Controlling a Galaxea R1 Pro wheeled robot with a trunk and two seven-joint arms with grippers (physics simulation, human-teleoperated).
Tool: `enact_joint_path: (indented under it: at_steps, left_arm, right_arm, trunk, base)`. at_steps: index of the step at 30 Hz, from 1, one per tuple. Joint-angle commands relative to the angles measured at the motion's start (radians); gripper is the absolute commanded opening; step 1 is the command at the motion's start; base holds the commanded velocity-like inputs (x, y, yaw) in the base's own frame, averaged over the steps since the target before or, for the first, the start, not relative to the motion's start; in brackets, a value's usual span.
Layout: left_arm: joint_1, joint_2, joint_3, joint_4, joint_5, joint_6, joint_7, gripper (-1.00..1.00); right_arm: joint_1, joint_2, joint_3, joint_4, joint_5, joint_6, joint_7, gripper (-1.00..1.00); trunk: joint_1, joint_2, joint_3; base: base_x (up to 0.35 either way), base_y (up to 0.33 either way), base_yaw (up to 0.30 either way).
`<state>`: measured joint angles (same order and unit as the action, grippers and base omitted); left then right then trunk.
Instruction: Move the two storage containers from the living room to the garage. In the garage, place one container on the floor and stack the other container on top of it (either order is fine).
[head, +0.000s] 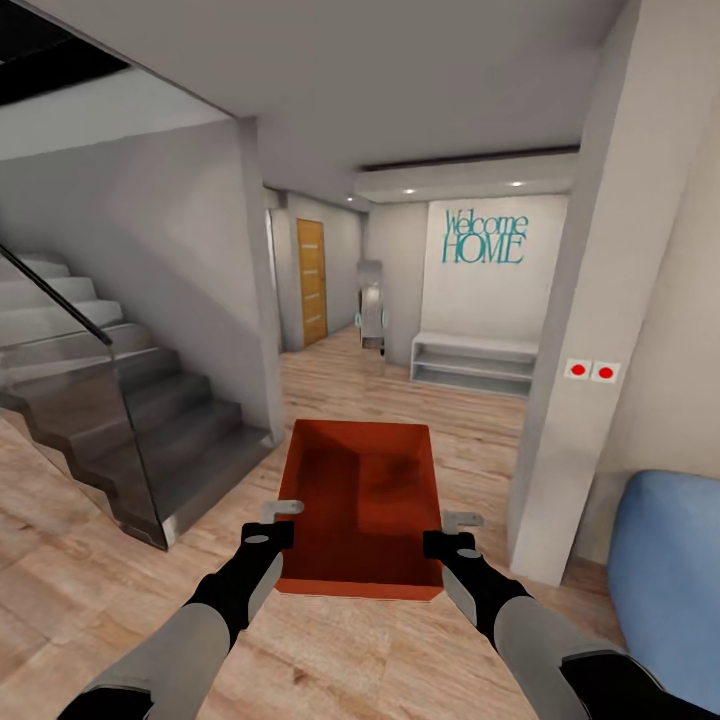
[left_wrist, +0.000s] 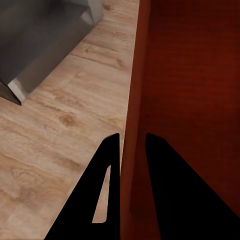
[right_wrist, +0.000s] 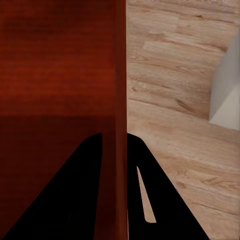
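The head view shows one orange-red storage container (head: 360, 505) held at the lower centre of the frame, above the light wood plank floor (head: 90, 540), carried level between both arms with its open top facing up. The left gripper (head: 285, 520) sits on the container's left wall, at the left of the frame; in the left wrist view its two dark fingers (left_wrist: 107, 190) straddle the thin red wall (left_wrist: 131, 125), one outside and one inside, closed narrowly upon it. The right gripper (head: 452, 530) holds the opposite wall in the same manner; the right wrist view shows its fingers (right_wrist: 145, 190) clamped either side of the wall (right_wrist: 120, 100), with the box interior on one side and wood planks (right_wrist: 175, 75) on the other. A grey staircase (head: 120, 400) with a glass balustrade occupies the left of the frame. A white pillar (head: 575, 400) carrying two red buttons (head: 590, 371) stands at the right, with a blue cushioned object (head: 665, 560) at the lower right. Ahead, at upper centre, a white wall bears teal lettering reading "Welcome HOME" (head: 485, 238) above a low white shelf unit (head: 475, 362). A wooden slatted door (head: 311, 280) stands left of centre down the hallway.
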<state>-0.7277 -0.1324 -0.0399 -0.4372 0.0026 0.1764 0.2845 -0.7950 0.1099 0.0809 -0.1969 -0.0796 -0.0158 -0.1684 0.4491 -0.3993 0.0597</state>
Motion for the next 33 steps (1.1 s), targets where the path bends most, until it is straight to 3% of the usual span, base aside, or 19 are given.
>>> enact_joint_path:
  at_steps: [1,33]
  left_arm:
    - [0.001,0.011,-0.006,0.002,-0.003,0.01,0.012,-1.0]
    - [0.001,0.011,-0.006,0.0,-0.003,0.01,0.012,-1.0]
  right_arm:
    - [-0.001,-0.016,-0.001,-0.004,0.011,-0.003,-0.013,-1.0]
    - [-0.001,-0.016,-0.001,-0.004,0.011,0.0,-0.014,-1.0]
  trunk:
    - [0.001,-0.001,0.0]
    - [0.001,-0.001,0.0]
  base:
    - [0.324,0.0,0.0]
    - [0.324,0.0,-0.017]
